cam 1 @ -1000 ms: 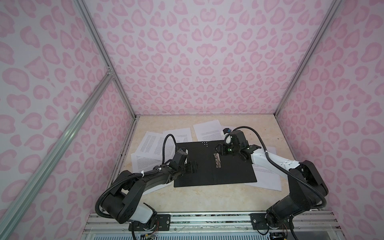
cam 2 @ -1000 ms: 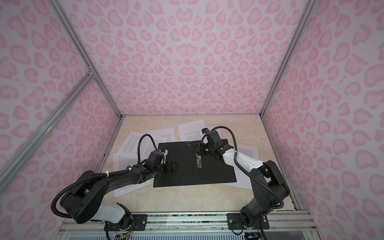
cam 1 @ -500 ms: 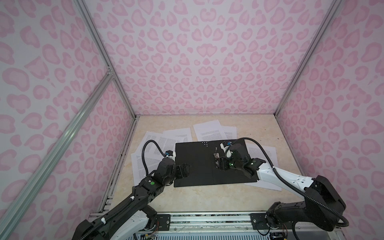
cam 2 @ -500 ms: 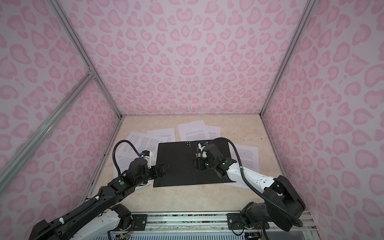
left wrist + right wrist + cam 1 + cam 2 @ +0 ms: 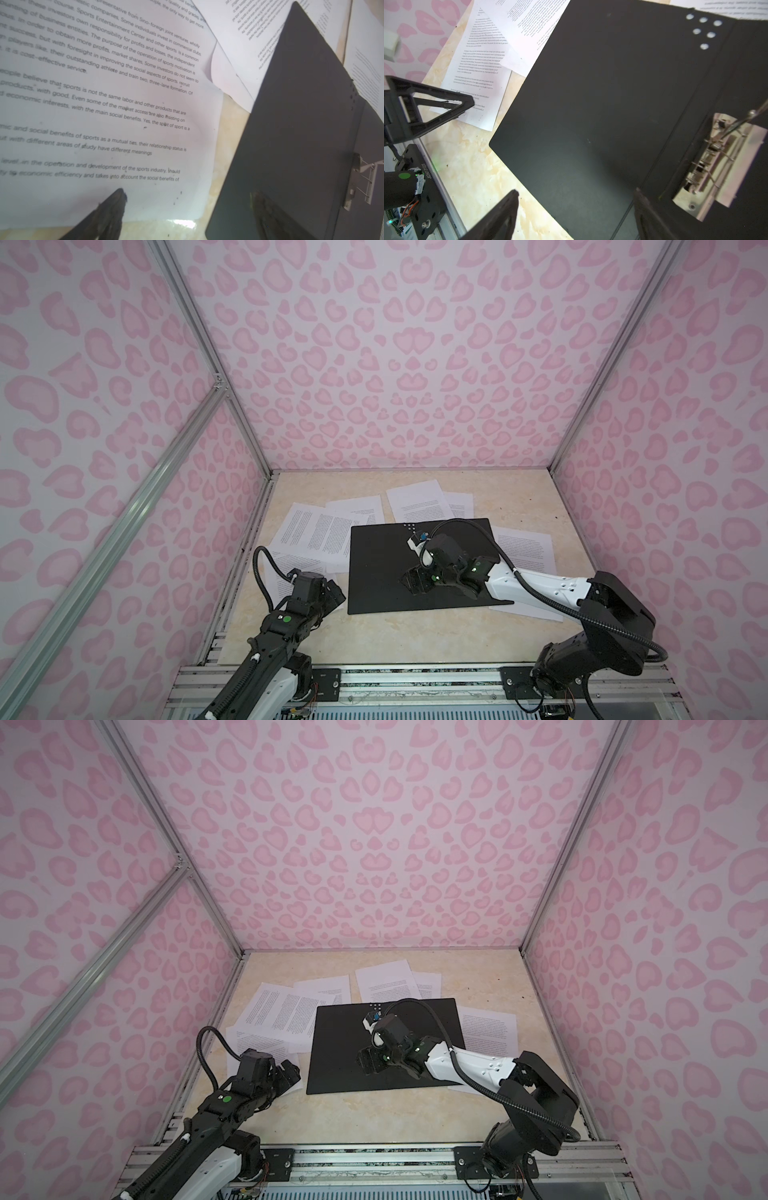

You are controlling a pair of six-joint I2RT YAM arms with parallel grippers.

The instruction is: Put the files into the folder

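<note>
Folder (image 5: 382, 568): black, lying open and flat mid-bench (image 5: 415, 635), inner faces up. We see 6 pale dots (image 5: 703, 31) near the far end of its spine. The metal clip (image 5: 716, 158) sits on the spine nearer the arms' bases, with thin wire parts showing.

Files (image 5: 324, 531): loose on the bench around the folder. We see a fan of overlapping sheets at its left, more sheets behind its far edge and others at its right. Several sheet edges are tucked under the folder.

Left tool (image 5: 334, 596): low, at the folder's near left corner. In the left wrist view its jaws stand wide apart and grip nothing. 1 jaw is over a printed sheet, the other over the folder's left leaf.

Right tool (image 5: 415, 583): over the middle of the folder, the arm reaching in across the right leaf. In the right wrist view its jaws are spread wide and grip nothing. 1 jaw is just beside the clip, the other near the left leaf's near edge. We cannot tell whether either tool touches the folder.
</note>
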